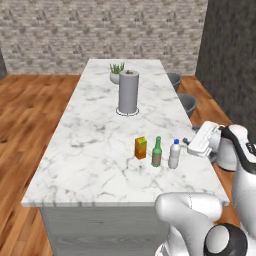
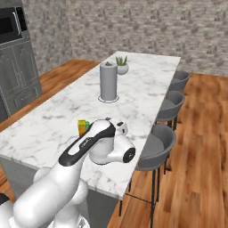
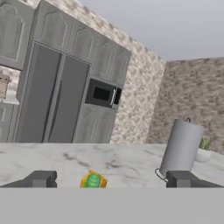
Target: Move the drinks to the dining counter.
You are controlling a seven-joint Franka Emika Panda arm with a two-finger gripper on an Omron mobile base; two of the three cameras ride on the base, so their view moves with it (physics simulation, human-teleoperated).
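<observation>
- Now, left base view: three drinks stand in a row on the marble desk [image 1: 90, 150] near its front edge: the carton [image 1: 141, 148], the green bottle [image 1: 157, 152] and the water bottle [image 1: 174, 154]. My hand [image 1: 191, 145] hangs just beside the water bottle, off its right side. A roll holder [image 1: 128, 92] and a small plant [image 1: 117, 72] sit well behind them. I see no cup here.
- Right base view: my own arm covers most of the row; only the carton [image 2: 82, 126] peeks out behind it, with a sliver of green. Stools [image 2: 156, 148] line the desk's [image 2: 147, 84] right side.
- Hand view: my fingers [image 3: 41, 178] stand wide apart with nothing between them. The green bottle's top [image 3: 92, 180] shows low between them, with the carton [image 3: 101, 179] right behind it. The roll holder [image 3: 181, 148] rises to the right.
- Risk, as I judge it: the bottles are tall, narrow and close together, so a careless swing of my hand could tip the water bottle into its neighbours, and the desk edge is near.
- Writing: no brand or label can be read on any drink; all are too small.
</observation>
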